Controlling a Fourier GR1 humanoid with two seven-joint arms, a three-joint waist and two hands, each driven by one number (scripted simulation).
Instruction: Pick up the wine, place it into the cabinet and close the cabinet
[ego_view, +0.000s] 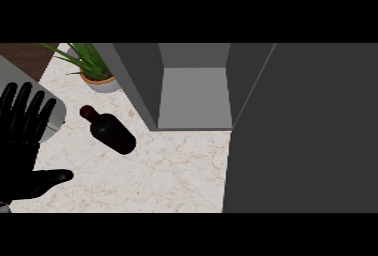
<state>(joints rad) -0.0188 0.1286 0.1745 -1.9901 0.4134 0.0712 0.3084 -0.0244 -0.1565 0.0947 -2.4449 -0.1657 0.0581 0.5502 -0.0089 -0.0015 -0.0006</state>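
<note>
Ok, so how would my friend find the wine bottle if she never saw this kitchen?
Start at the grey cabinet standing open on the pale marbled counter. Look just left of its opening, below the potted plant. The wine bottle is there, the only dark, long-necked thing, with a reddish cap pointing up toward the plant.

Only the left hand (22, 150) shows of the robot's body, at the view's left edge, to the left of the wine bottle (111, 131). It is black all over, matte and smooth, with long slim fingers (26, 107) that end in rounded tips, and a shorter, thicker thumb (53, 177) with a blunt rounded end below and left of that bottle. No markings, screws or cables can be made out on its dark surface, and the palm and fingers share one uniform tone.
</note>
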